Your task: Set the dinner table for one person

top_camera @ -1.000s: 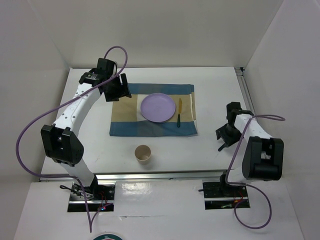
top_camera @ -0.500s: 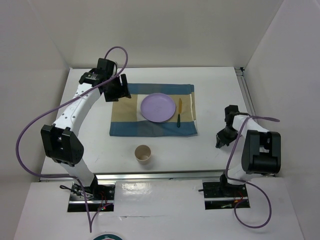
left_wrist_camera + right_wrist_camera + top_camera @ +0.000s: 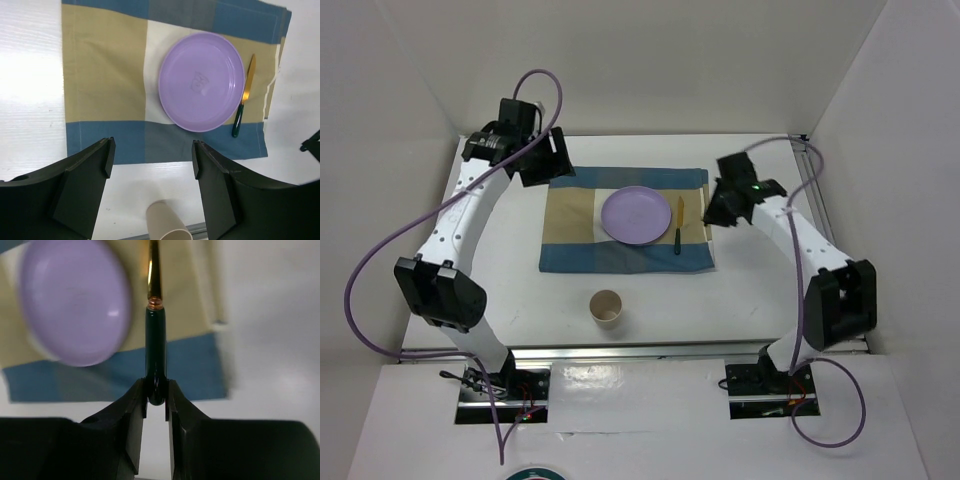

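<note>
The white dinner table (image 3: pixel 760 160) carries a blue-and-tan mat (image 3: pixel 570 235). A purple plate (image 3: pixel 637 215) lies on the mat, with a gold knife with a dark green handle (image 3: pixel 678 228) on its right. A tan cup (image 3: pixel 606 308) stands in front of the mat. My right gripper (image 3: pixel 715 210) hovers at the mat's right edge. It is shut on the dark green handle of a gold-tipped utensil (image 3: pixel 155 340); I cannot tell which kind. My left gripper (image 3: pixel 545 165) is open and empty above the mat's far left corner. In its wrist view (image 3: pixel 152 155) the plate (image 3: pixel 201 81) and cup (image 3: pixel 167 222) show.
White walls close in the table at the back and both sides. An aluminium rail (image 3: pixel 640 350) runs along the near edge and another (image 3: pixel 808 180) along the right edge. Purple cables loop off both arms.
My right arm has swung from the table's near right side up and left to the mat's right edge. My left gripper has shifted slightly back and left.
</note>
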Action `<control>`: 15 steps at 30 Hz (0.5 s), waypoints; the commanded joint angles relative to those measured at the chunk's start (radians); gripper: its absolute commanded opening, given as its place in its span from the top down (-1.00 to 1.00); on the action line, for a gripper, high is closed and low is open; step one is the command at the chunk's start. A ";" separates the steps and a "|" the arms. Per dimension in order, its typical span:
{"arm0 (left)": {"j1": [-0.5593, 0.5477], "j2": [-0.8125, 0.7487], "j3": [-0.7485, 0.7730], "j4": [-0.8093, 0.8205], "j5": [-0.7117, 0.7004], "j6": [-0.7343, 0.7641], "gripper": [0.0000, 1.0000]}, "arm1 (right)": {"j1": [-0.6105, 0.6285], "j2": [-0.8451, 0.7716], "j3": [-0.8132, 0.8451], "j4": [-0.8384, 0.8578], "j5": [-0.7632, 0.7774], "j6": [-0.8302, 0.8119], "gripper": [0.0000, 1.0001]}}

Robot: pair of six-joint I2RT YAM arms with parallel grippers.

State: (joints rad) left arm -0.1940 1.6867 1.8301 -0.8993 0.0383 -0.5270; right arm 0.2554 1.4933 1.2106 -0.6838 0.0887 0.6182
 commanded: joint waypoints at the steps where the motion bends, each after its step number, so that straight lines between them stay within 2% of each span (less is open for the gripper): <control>1: 0.022 -0.039 0.046 -0.036 -0.029 -0.016 -0.59 | 0.202 0.135 0.192 0.058 -0.127 -0.060 1.00; 4: 0.033 -0.090 0.046 -0.046 -0.063 -0.043 -0.59 | 0.338 0.312 0.380 0.082 -0.167 -0.060 1.00; 7: 0.044 -0.142 0.015 -0.046 -0.083 -0.068 -0.59 | 0.419 0.485 0.571 0.082 -0.185 -0.060 1.00; 8: 0.053 -0.178 0.005 -0.032 -0.083 -0.080 -0.59 | 0.433 0.566 0.660 0.092 -0.185 -0.060 1.00; 15: 0.071 -0.259 -0.054 -0.001 -0.083 -0.080 -0.59 | 0.492 0.869 0.989 0.105 -0.259 -0.029 1.00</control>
State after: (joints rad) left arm -0.1337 1.4517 1.7962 -0.9257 -0.0296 -0.5865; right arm 0.7479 2.3005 2.0682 -0.6025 -0.1329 0.5777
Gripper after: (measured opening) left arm 0.798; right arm 0.274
